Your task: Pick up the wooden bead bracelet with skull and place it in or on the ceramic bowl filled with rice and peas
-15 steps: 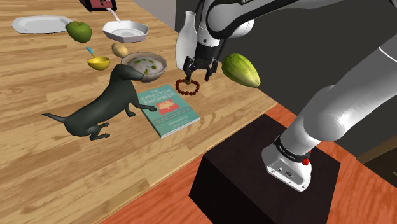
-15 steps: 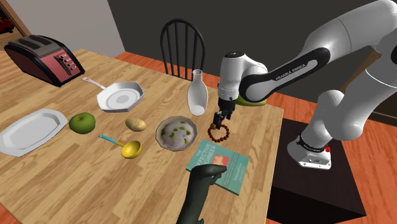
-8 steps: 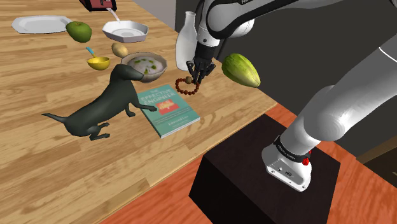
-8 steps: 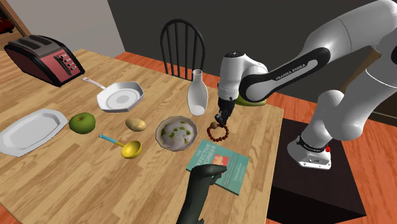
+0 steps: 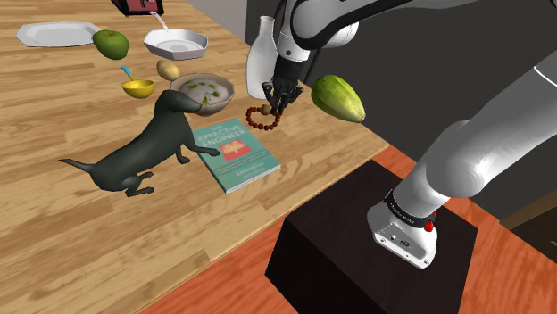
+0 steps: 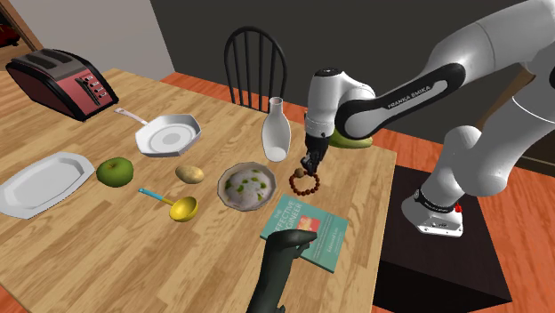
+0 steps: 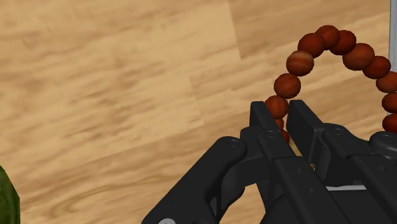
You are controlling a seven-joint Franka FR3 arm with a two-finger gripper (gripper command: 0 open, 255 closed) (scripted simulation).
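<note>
We see the gripper closed down to a narrow slot, its two black fingers pinching one bead of the bracelet. The rest of the reddish-brown loop hangs below the gripper. In the wrist view the bracelet arcs away from the gripper and is cut off by the frame edge, and the pinched bead is mostly hidden between the fingers. We cannot pick out the skull anywhere, nor tell whether the lowest beads touch the wooden table.

In the second exterior view the bowl, with pale filling and green specks, sits near the bracelet at its nine o'clock. A white bottle stands at eleven and a teal book lies at six. A dark dog figure is cropped by the frame edge. In the shoulder view the bracelet hangs under the gripper, with the bowl at ten o'clock.
</note>
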